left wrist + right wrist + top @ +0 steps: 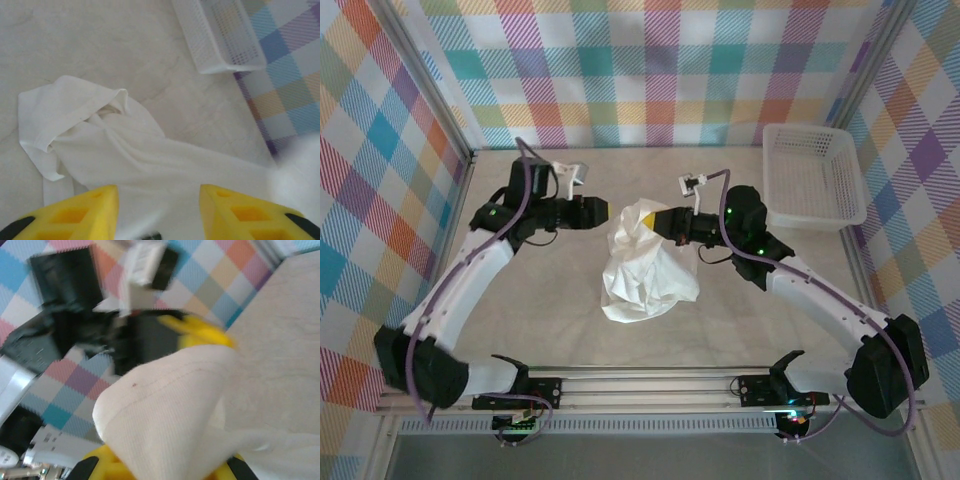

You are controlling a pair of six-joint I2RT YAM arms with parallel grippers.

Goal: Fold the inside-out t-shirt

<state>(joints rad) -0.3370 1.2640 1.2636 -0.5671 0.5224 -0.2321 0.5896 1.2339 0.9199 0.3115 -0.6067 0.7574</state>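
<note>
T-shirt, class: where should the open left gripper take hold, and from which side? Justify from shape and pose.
Probably the hemmed opening lying loose on the table: its free edge gapes, standing out from the bunched t-shirt, whose top the right gripper pinches. The left gripper would come from the left, jaws straddling that hem.

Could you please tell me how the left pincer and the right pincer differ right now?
The left pincer stands open and grips nothing; the right pincer is shut on the t-shirt. The left pincer reaches in from the t-shirt's left side, the right pincer from its right. Both are yellow-tipped.
</note>
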